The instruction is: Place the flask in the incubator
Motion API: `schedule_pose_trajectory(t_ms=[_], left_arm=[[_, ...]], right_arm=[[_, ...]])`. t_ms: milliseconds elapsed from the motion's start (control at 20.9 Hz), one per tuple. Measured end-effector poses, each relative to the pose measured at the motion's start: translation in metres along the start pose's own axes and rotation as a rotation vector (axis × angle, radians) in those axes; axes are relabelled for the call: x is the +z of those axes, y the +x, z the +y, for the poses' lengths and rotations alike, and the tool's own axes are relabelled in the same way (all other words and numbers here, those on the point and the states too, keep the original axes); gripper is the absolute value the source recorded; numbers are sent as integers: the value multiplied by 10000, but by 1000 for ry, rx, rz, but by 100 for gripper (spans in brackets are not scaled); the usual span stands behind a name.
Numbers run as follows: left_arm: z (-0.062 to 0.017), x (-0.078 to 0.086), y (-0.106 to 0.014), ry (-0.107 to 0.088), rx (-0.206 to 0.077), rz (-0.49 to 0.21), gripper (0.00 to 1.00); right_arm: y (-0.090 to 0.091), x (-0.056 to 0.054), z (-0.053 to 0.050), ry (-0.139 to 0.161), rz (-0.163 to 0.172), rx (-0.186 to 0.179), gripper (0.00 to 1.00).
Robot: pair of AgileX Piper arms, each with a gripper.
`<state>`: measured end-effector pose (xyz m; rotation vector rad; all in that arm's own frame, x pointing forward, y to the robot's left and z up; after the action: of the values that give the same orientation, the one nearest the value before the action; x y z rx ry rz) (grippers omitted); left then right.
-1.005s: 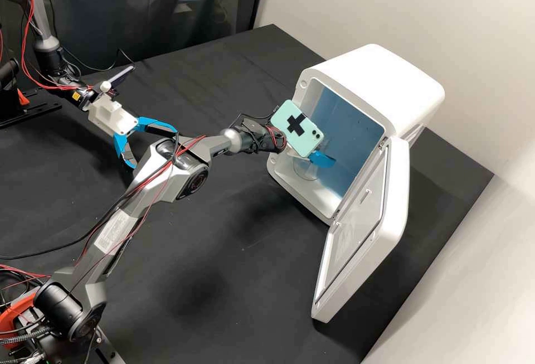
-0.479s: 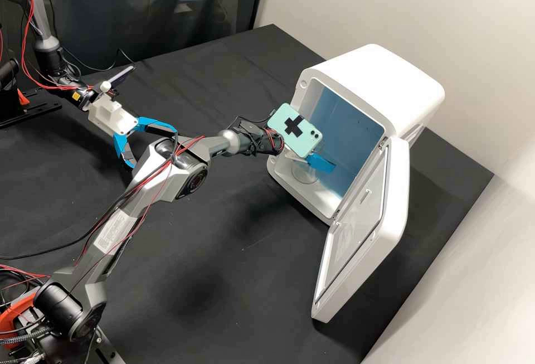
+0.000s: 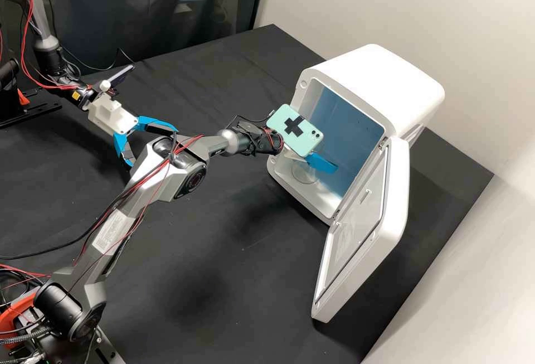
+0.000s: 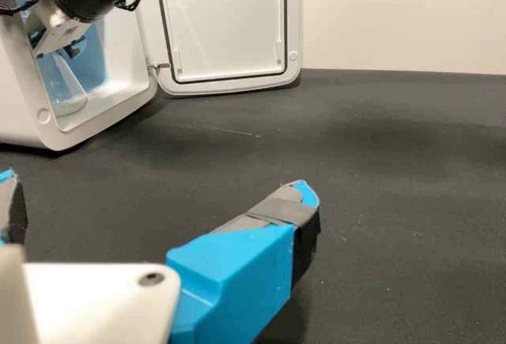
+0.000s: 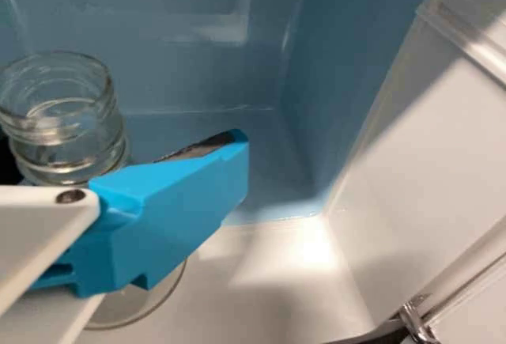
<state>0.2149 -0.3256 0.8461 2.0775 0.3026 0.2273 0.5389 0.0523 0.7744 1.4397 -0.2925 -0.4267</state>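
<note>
The clear glass flask [image 5: 59, 115] stands upright on the floor of the white incubator [image 3: 384, 82], near the front of its blue chamber. My right gripper [image 3: 312, 166] is inside the chamber and open. One blue finger [image 5: 174, 194] lies beside the flask's neck; the other is hidden. In the high view the flask [image 3: 304, 173] shows under the right wrist. The left wrist view also shows the flask [image 4: 63, 87] inside the incubator [image 4: 103, 99]. My left gripper [image 3: 142, 141] hangs open and empty above the bench, far left of the incubator.
The incubator's door [image 3: 362, 224] is swung wide open toward the bench's front right edge, and the left wrist view shows this door [image 4: 229, 28] too. A mint-green device [image 3: 294, 130] rides on the right wrist. Black bench [image 3: 223, 252] lies bare in front.
The right wrist has barely moved, and its gripper is still inside the chamber. The flask has stayed on the incubator floor. The left arm has not moved.
</note>
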Motion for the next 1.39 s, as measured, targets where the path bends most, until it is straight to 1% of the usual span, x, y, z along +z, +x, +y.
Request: schedule_pose_trajectory(t_ms=[48, 96, 191, 239, 287, 335, 383, 431, 479, 526, 574, 622, 718, 766, 862, 957, 1053, 1101, 1197, 1388], left_arm=[[4, 3, -7, 1, 2, 0, 100], [5, 0, -7, 0, 2, 1, 100], [9, -5, -9, 0, 4, 3, 100], [11, -4, -9, 1, 5, 3, 100], [18, -7, -12, 1, 8, 4, 100], [26, -4, -15, 3, 11, 4, 100], [30, -3, -16, 3, 13, 3, 100], [25, -2, -20, 2, 11, 4, 100], [22, -2, -23, 2, 10, 4, 100], [15, -1, -30, 1, 6, 4, 100], [7, 1, -37, 0, 3, 5, 100], [9, 1, -35, 0, 4, 5, 100], [9, 1, -35, 0, 4, 5, 100], [9, 1, -35, 0, 4, 5, 100], [9, 1, -35, 2, 4, 5, 100], [5, 1, -38, 2, 3, 5, 100], [3, 3, -43, 1, 1, 5, 100], [3, 0, -49, 1, 2, 7, 100], [22, -6, -57, 3, 10, 10, 100], [23, -33, -65, 0, 11, 23, 100]], right_arm=[[5, 12, 6, 2, -1, 2, 100], [2, 17, 4, -6, -1, 2, 100], [6, 42, -14, -9, -5, 0, 100], [7, 49, -22, -1, -5, -1, 100], [10, 59, -26, -3, -5, -2, 100], [14, 77, -38, 3, -7, -7, 100], [16, 95, -24, 4, -9, -6, 100], [19, 106, -35, 6, -8, -11, 100], [24, 114, -25, 11, -6, -9, 100], [27, 129, -26, 6, -5, -9, 100], [25, 132, -11, 7, 0, -8, 100], [25, 144, -17, 10, -1, -11, 100], [21, 155, 11, 36, -4, -7, 100], [17, 149, 25, 42, -1, -4, 100], [16, 180, 37, 48, -2, -9, 100], [36, 239, 34, 59, -6, -23, 100], [56, 297, 43, 78, -14, -32, 100], [54, 299, 62, 85, -12, -31, 100], [47, 341, 103, 97, -22, -29, 100], [36, 382, 197, 144, -38, -21, 100]])
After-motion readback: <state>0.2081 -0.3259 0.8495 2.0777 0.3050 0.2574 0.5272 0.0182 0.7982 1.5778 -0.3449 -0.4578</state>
